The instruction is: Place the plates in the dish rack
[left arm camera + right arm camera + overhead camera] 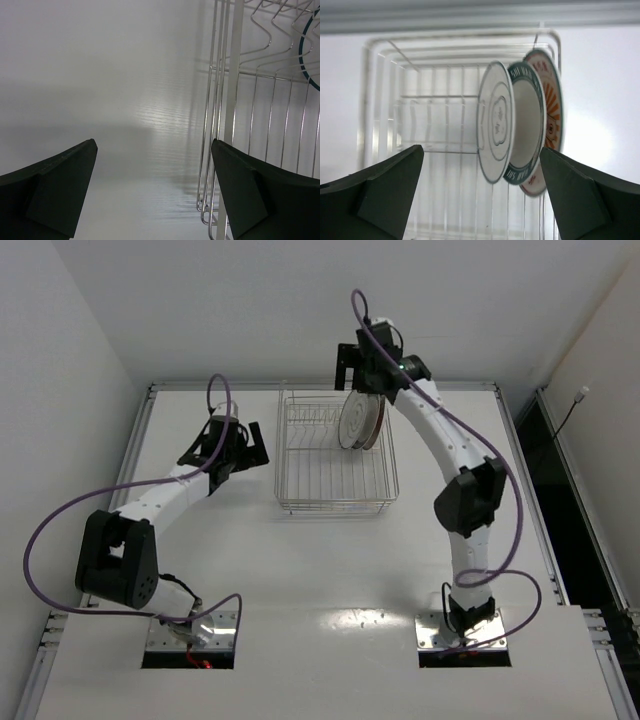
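Note:
Three plates stand on edge side by side in the right part of the dish rack. In the right wrist view they are a white plate with a thin dark rim, a plate with a dark teal lettered rim and a plate with an orange sunburst. From above they show as one stack of plates. My right gripper is open just above them at the rack's far side, holding nothing. My left gripper is open and empty over the table, just left of the rack.
The rack's wire wall stands close to my left gripper's right finger, and the teal plate rim shows through the wires. A raised table border runs behind the rack. White walls enclose the table at the back and sides.

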Robot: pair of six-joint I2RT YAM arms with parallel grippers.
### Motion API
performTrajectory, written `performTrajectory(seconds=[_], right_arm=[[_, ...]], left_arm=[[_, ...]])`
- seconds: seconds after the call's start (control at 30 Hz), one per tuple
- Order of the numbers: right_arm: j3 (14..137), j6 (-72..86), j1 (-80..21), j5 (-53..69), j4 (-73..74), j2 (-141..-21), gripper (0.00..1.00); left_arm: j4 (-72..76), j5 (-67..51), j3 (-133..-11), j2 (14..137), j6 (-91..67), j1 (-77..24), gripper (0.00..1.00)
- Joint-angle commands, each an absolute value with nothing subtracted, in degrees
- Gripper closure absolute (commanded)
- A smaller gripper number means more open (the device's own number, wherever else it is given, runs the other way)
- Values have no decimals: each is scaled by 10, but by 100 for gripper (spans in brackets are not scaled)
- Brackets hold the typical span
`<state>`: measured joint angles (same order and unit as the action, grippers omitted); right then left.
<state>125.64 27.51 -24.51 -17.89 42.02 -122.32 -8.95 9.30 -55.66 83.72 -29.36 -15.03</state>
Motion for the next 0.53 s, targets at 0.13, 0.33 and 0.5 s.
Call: performTrajectory(seconds=[0.13, 0.33, 0.5], right_arm=[[1279, 254, -237, -104, 445, -1016, 0], [1157, 217, -227, -96, 366, -895, 0], [1206, 213, -214, -122, 426, -915, 0]], left_arm=[[-67, 124, -556, 841, -282, -150, 2], [-67, 136, -555, 853, -282, -150, 2], [-51, 141, -535, 832, -277, -163, 2]])
